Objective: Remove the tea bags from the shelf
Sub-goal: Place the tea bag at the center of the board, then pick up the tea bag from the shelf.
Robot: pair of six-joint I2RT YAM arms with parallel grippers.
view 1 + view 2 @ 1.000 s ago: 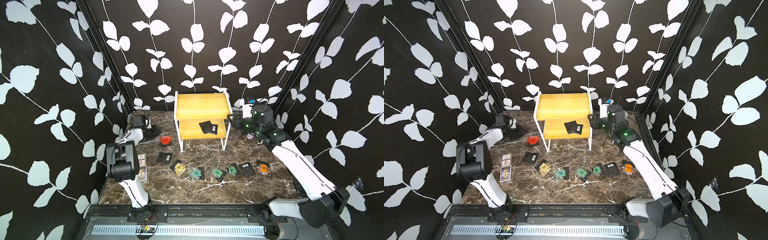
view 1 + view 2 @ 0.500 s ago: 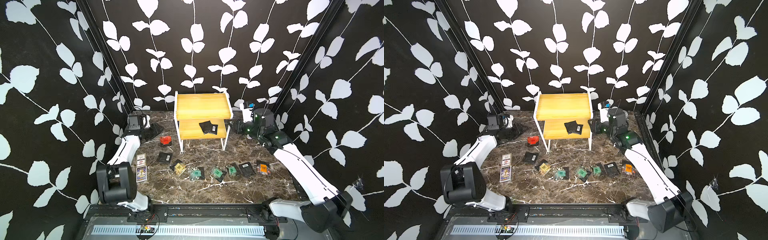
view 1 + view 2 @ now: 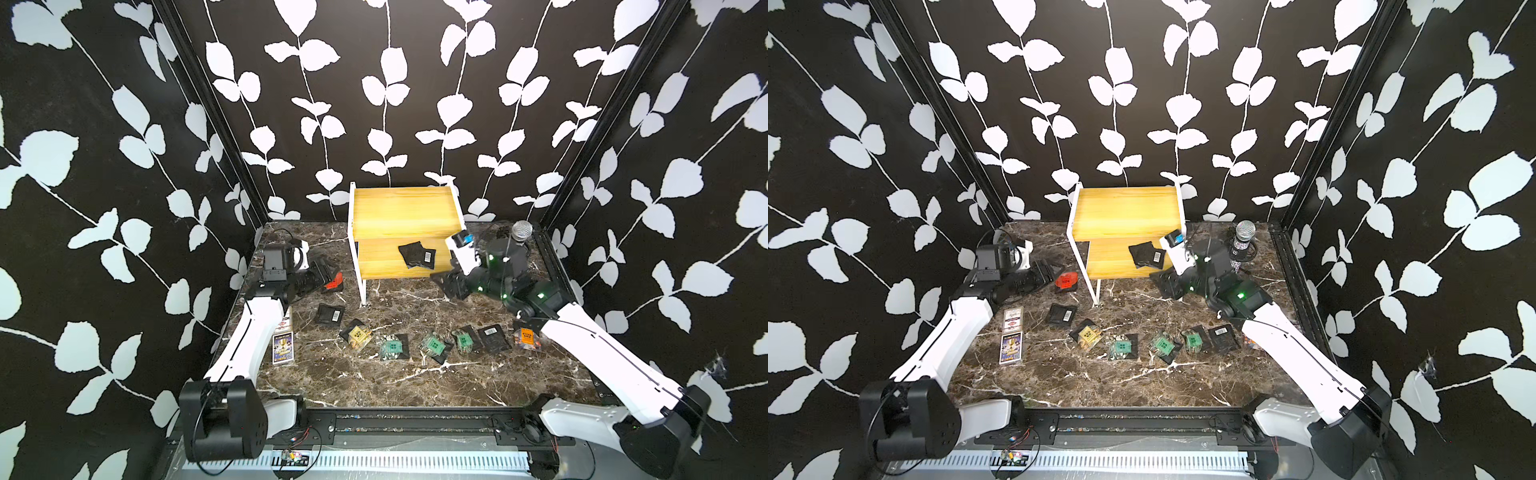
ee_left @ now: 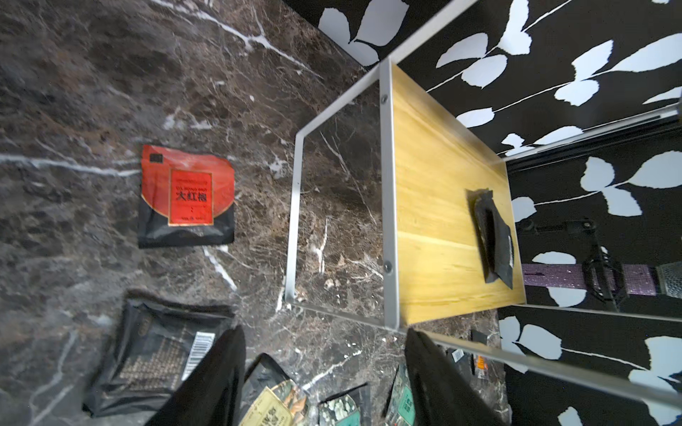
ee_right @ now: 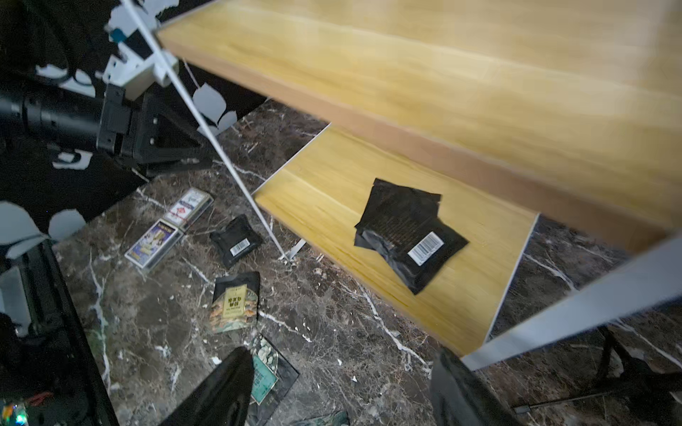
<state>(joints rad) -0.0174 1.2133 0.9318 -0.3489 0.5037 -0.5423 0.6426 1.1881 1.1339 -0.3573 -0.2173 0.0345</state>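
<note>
Shelf load: two black tea bags (image 3: 417,254) overlap on the lower board of the shelf (image 3: 405,212), centre of the frame in both top views; the upper one shows a barcode. Upper board bare.
Off the shelf: other sachets lie in a row on the table (image 3: 415,386), lower middle of the frame; a red tea bag (image 4: 186,195) lies left of the shelf.
Right claw (image 3: 451,284): fingers apart, nothing between them; well above the table at the front of the shelf's right end, near the pair, not touching.
Left claw (image 3: 328,274): fingers apart, empty; well above the table, left of the shelf, well apart from the pair.
Risk 1: the white frame bar (image 5: 572,317) stands close to the right claw; a straight reach could knock it and shift the shelf.
Risk 2: the overlap could mean both get pinched at once, or the lower one gets pushed back under the upper board.
Risk 3: flat sachets may slide on the wood rather than lift.
</note>
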